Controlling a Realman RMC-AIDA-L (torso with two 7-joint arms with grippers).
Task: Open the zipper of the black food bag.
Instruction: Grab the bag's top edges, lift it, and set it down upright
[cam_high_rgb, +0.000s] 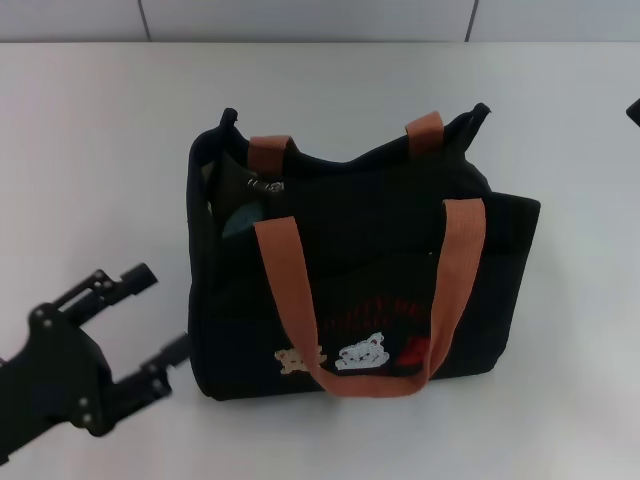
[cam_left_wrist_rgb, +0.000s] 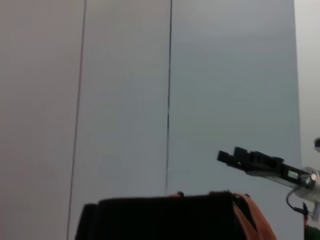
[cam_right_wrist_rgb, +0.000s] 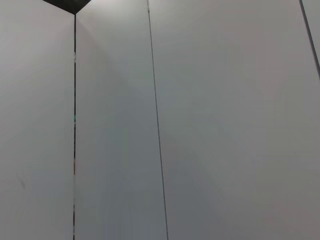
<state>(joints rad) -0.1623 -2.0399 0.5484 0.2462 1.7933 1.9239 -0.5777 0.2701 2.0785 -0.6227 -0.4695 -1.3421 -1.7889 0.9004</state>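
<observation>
Zipper (cam_high_rgb: 268, 185), with its small silver pull, sits at the left end of the black food bag's (cam_high_rgb: 350, 290) top rim, mid-surface (cam_high_rgb: 90, 150). I judge the fabric soft and saggy; I'd pinch the pull. My left pincer (cam_high_rgb: 150, 325) hovers spread wide just beside the bag. The right pincer (cam_left_wrist_rgb: 227, 155) is off to the right; its state I cannot tell.

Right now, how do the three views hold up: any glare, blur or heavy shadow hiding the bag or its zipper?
Head view: even light, no glare; the black food bag reads as one dark mass, its zipper pull a small glint; the left gripper is slightly soft. Left wrist view: the bag's top is a soft silhouette against the wall, with the right gripper beyond it. Right wrist view: only plain wall panels.
</observation>
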